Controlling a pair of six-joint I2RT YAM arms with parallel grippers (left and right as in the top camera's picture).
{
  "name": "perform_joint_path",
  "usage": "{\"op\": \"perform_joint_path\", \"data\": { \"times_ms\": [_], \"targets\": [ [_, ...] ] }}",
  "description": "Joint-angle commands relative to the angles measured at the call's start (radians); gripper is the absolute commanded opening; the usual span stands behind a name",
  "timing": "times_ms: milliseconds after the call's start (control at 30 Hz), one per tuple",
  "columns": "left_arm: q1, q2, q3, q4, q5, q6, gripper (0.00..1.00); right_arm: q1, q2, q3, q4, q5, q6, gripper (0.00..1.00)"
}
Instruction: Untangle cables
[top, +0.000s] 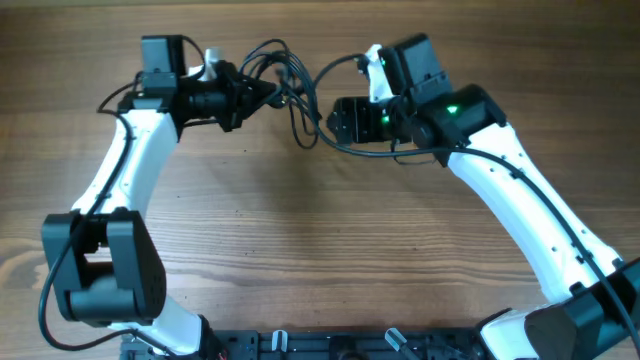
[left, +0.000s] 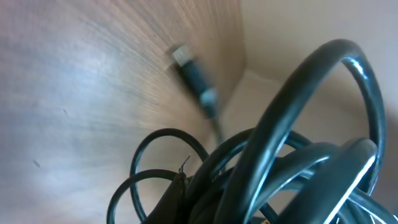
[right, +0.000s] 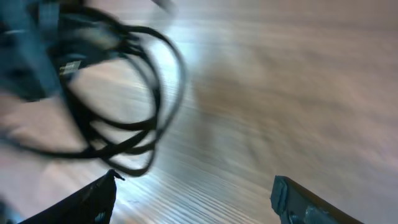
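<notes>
Cables (top: 288, 80) bunched in upper centre of the overhead view, over the wooden table (top: 320, 250); left gripper (top: 250, 97) pinched shut on their left side; left wrist view has cables filling lower right, blurred plug (left: 194, 73) at upper centre; right gripper (right: 194, 182) jaws spread wide, nothing between them, just right of the cables; right wrist view shows cables at upper left.

Brown wooden worktop (top: 330, 240), grain running 9 to 3 o'clock; black cables (top: 285, 85) bunched toward 12 o'clock, lowest loops maybe touching the wood, unclear; dark base strip (top: 320, 345) at 6 o'clock.
</notes>
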Motion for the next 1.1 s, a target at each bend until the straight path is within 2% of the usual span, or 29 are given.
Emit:
{"op": "perform_joint_path", "data": {
  "times_ms": [0, 67, 200, 400, 633, 700, 800, 867, 967, 1067],
  "targets": [
    [0.020, 0.002, 0.011, 0.006, 0.121, -0.371, 0.04, -0.003, -0.004, 0.032, 0.045, -0.148, -0.090, 0.82],
    [0.014, 0.002, 0.011, 0.005, 0.163, -0.523, 0.04, -0.003, -0.004, 0.032, 0.069, -0.147, -0.077, 0.82],
    [0.008, 0.002, 0.011, 0.006, 0.272, -0.732, 0.04, -0.003, 0.013, 0.031, 0.103, -0.133, -0.052, 0.82],
    [0.006, 0.002, 0.011, 0.006, 0.365, -0.831, 0.04, 0.010, 0.050, 0.030, 0.124, -0.134, -0.039, 0.79],
    [-0.016, 0.002, 0.011, 0.006, 0.426, -0.830, 0.04, 0.015, 0.114, 0.030, 0.262, -0.084, -0.007, 0.61],
    [-0.019, 0.002, 0.011, 0.006, 0.437, -0.830, 0.04, 0.015, 0.127, 0.030, 0.299, -0.023, 0.004, 0.49],
    [-0.017, 0.002, 0.011, 0.006, 0.437, -0.830, 0.04, 0.014, 0.132, 0.030, 0.277, 0.248, 0.101, 0.18],
    [-0.016, 0.002, 0.011, 0.006, 0.393, -0.816, 0.04, 0.014, 0.122, 0.030, 0.245, 0.312, 0.118, 0.08],
    [-0.015, 0.002, 0.011, 0.006, 0.233, -0.689, 0.04, 0.014, 0.076, 0.031, 0.176, 0.337, 0.116, 0.04],
    [-0.015, 0.002, 0.011, 0.005, 0.006, -0.442, 0.04, 0.006, -0.011, 0.031, 0.101, 0.346, 0.086, 0.04]
  ]
}}
